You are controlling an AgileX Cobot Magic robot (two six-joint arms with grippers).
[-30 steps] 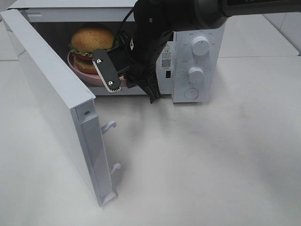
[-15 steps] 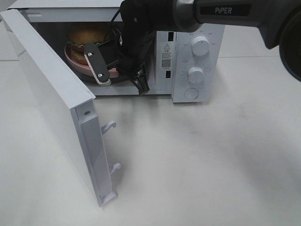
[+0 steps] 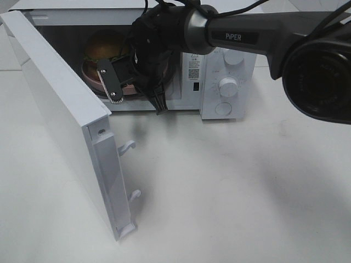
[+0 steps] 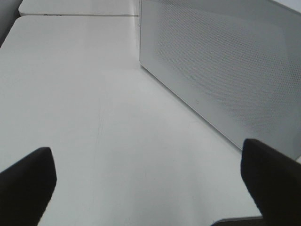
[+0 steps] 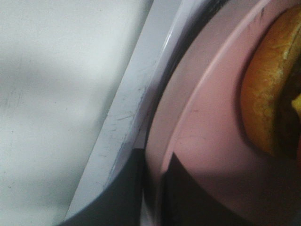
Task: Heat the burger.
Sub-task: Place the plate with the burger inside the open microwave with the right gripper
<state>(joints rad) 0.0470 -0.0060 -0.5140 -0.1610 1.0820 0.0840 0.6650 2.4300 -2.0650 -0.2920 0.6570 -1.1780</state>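
While the burger (image 3: pixel 104 46) sits on the pink plate (image 3: pixel 90 76) inside the microwave (image 3: pixel 219 107), upper left, the right end effector (image 3: pixel 111 82) should likely let go and withdraw level over the sill (image 5: pixel 122 122). Left wrist: left end effector (image 4: pixel 150 183) gapes wide, bare table (image 4: pixel 70 94) beside the door (image 4: pixel 225 70). Right wrist: its fingers (image 5: pixel 188 202) pinch the plate's rim.

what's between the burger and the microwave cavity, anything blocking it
Nothing visible: the burger, on its plate, already sits inside the microwave, door swung wide. Only the right gripper, fingers clamped on the plate rim, occupies the doorway.
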